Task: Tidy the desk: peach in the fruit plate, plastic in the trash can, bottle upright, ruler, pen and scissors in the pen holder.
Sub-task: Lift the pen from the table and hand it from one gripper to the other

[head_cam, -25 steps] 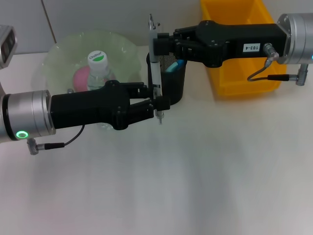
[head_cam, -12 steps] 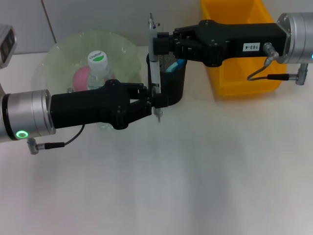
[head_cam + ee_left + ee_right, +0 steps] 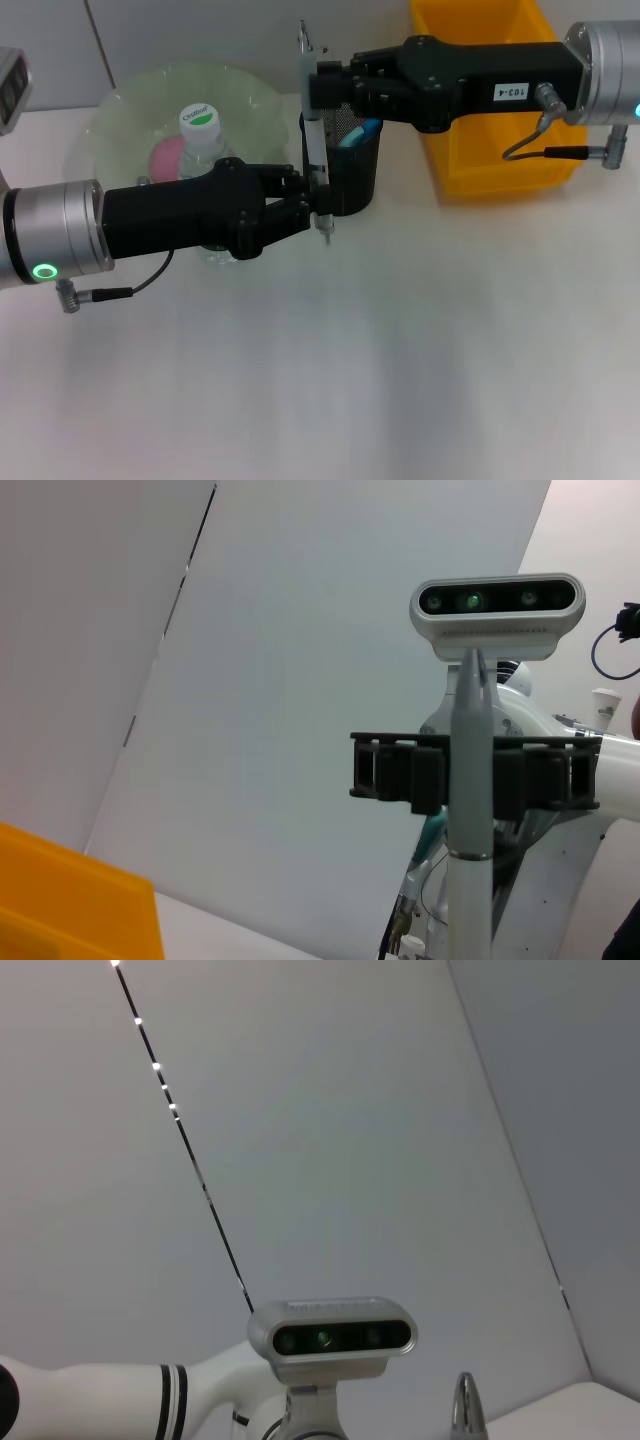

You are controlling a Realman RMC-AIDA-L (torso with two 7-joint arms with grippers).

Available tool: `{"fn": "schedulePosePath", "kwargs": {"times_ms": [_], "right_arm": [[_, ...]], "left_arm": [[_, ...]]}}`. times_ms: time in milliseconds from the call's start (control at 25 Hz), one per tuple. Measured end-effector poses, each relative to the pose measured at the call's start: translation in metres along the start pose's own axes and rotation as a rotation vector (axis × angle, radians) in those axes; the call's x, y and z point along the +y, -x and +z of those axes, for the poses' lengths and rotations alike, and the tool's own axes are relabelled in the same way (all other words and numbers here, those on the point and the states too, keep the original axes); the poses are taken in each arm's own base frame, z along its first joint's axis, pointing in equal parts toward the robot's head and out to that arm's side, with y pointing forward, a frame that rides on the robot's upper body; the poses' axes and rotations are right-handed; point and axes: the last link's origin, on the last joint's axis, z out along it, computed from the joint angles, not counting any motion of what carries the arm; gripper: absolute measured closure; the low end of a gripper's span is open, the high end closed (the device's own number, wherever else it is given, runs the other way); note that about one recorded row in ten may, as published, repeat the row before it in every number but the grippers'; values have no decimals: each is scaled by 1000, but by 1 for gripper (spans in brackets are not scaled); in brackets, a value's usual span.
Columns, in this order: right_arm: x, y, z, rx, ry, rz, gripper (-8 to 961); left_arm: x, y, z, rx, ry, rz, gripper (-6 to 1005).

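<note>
A grey pen (image 3: 314,140) stands upright beside the black mesh pen holder (image 3: 352,175). My right gripper (image 3: 318,90) is shut on its upper part. My left gripper (image 3: 316,203) is shut on its lower part, just above the tip. The left wrist view shows the pen (image 3: 468,820) clamped in the right gripper's black fingers (image 3: 400,772). The pen's end (image 3: 463,1412) shows in the right wrist view. A pink peach (image 3: 166,156) lies in the pale green fruit plate (image 3: 130,100). A clear bottle with a green-and-white cap (image 3: 198,118) stands upright by the plate. A teal item (image 3: 362,130) sticks out of the holder.
A yellow bin (image 3: 490,120) stands at the back right, under my right arm. My left arm reaches across in front of the plate and bottle. The white table (image 3: 400,350) spreads toward the front.
My left gripper's fingers have closed in on the pen's lower part. The pen and right gripper have shifted slightly up and left.
</note>
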Motion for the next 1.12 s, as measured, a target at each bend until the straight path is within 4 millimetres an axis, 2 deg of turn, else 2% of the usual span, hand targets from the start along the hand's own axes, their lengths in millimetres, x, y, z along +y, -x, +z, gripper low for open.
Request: {"fn": "schedulePosePath", "kwargs": {"times_ms": [160,520,680,800,840,880,920,1000,1040,1120], "right_arm": [[0,0,2,7,4,-2,802],[0,3,-1,7,-5,-20,493],[3,5,-15,-4,-46,-105,346],[6,4,-36,-22,-119,-228,346],[6,4,-36,-22,-119,-228,346],[6,2,-45,-31,-152,-293,346],[6,2,-45,-31,-152,-293,345],[6,-11,-54,-20,-190,-439,345],[6,-11,-54,-20,-190,-439,345],[8,-29,-57,-17,-219,-608,345]], "left_arm": [[0,0,0,1,0,-1,817],[-1,0,-1,-1,-5,-24,816],[-2,-3,-6,-2,-18,-93,816],[-1,-5,-9,-4,-15,-134,816],[-1,-5,-9,-4,-15,-134,817],[2,-9,-16,-10,-7,-250,817],[4,-13,-21,-17,-8,-322,817],[6,-18,-27,-33,-12,-428,817],[6,-18,-27,-33,-12,-428,817],[10,-24,-32,-58,-5,-542,817]]}}
